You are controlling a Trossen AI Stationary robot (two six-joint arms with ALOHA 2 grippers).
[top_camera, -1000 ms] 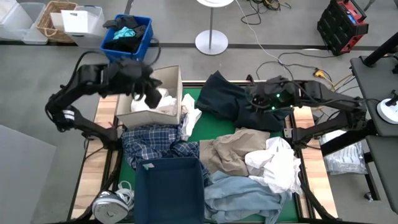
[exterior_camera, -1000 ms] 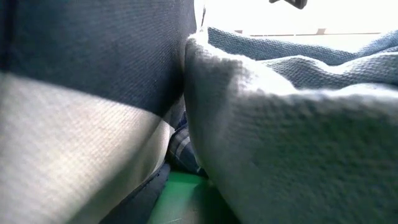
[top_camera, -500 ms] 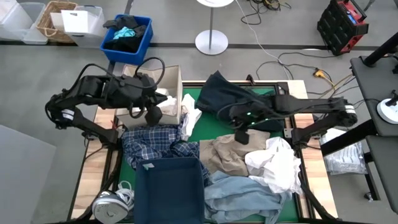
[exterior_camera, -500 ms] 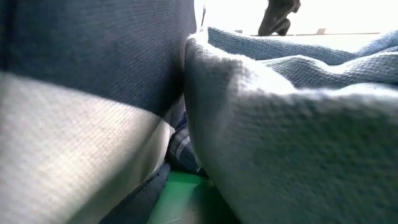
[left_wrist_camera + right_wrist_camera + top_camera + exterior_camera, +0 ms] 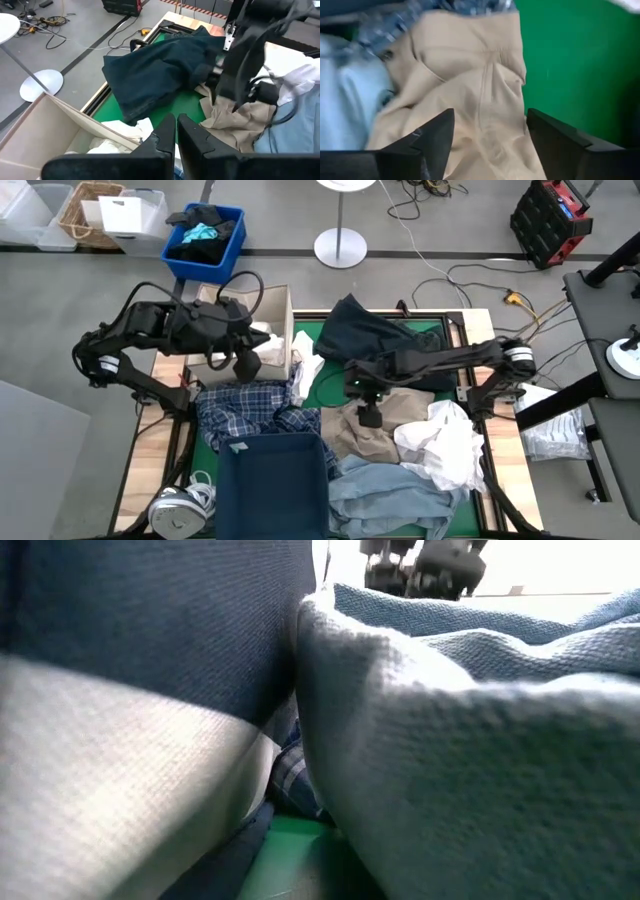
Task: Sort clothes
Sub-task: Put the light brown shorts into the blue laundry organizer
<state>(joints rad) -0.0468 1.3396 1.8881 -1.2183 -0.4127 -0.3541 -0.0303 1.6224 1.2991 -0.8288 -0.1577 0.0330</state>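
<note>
The clothes are spread over the green table (image 5: 330,385). The tan trousers (image 5: 372,430) lie near the table's middle, with a white shirt (image 5: 440,445) touching them toward the right edge. The dark navy piece (image 5: 375,340) is heaped at the far edge, and the light blue denim (image 5: 385,495) lies at the near edge. The blue-white plaid shirt (image 5: 250,405) is bunched toward the left edge, just beside a dark blue bin (image 5: 272,490) that stands at the near-left part of the table. More white shirts (image 5: 260,345) are seen inside and draped over the wall of a cardboard box (image 5: 285,310) at the far-left corner.

The right gripper (image 5: 368,416) is held just above the tan trousers (image 5: 470,100), with its fingers (image 5: 425,145) spread wide and nothing between them. In the low view it shows only as a dark shape (image 5: 425,565) beyond the denim (image 5: 470,740) that fills the foreground.

The left gripper (image 5: 246,365) is held at the near rim of the cardboard box, above the white shirts. Its fingers (image 5: 162,135) are pressed together, and nothing is seen pinched between them. Past them, the navy piece (image 5: 155,75) and the right arm (image 5: 245,55) are in sight.
</note>
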